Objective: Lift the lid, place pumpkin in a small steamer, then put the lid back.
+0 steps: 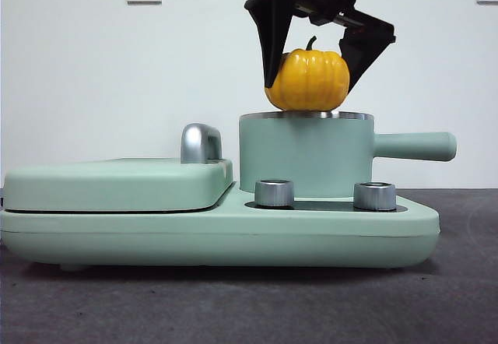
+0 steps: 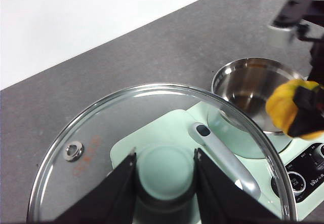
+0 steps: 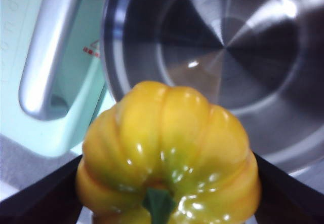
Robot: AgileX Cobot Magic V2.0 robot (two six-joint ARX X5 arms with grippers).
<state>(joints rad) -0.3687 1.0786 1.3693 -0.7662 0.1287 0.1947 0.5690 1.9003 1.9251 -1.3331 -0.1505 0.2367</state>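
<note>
The lid [image 2: 152,148] is already off, gripped by its knob in the left end effector [image 2: 165,181], while the right end effector [image 1: 311,68] clamps the pumpkin [image 1: 309,79] just above the open small steamer [image 1: 305,153], midway between its left and right sides; release and re-lidding remain.

The desk [image 1: 467,297] was a dark grey, speckled surface reaching back to a white wall. Directly on it lay one wide, flat mint-green appliance base [image 1: 218,239], stretching across most of the front view, with two silver knobs [image 1: 274,193] on its upper face. Bare desk showed in front and to both sides.
</note>
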